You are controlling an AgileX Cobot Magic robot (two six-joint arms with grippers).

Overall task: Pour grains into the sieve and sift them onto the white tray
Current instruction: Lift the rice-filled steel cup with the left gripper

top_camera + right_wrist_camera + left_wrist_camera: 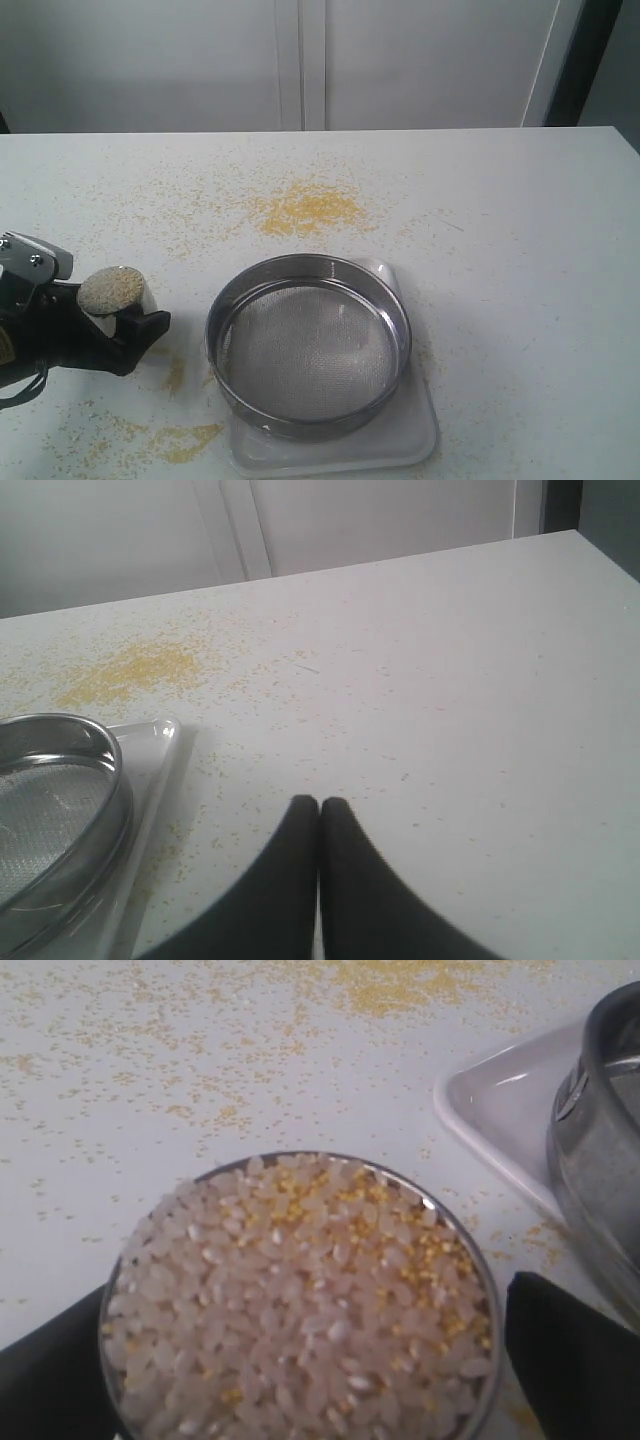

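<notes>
- The left jaws pinch a small round shiny steel cup [115, 290] from both sides. It is upright and level, not yet tipped.
- The cup is heaped to the brim with the grains [300, 1300], coarse pale beige ones mixed with fine yellow meal. The whole charge looks unpoured.
- The right jaws are pressed together on nothing, low over bare tabletop [480, 680] at about 3 o'clock from the sieve.
- The wide shallow round steel sieve with its wire-mesh bottom [305, 350] stands at about 3 o'clock from the cup, near but apart. Its mesh looks bare.
- The sieve sits on the flat rectangular white tray with rounded corners [400, 445]. The strip of tray that shows around the rim carries no sifted heap.
- Loose yellow meal [305, 210] lies scattered on the tabletop at 12 o'clock from the sieve, with smaller patches [185, 440] near 8 o'clock.
- Judged from this, the cup is in hand. Carrying it over the sieve, pouring and sifting are all left.
</notes>
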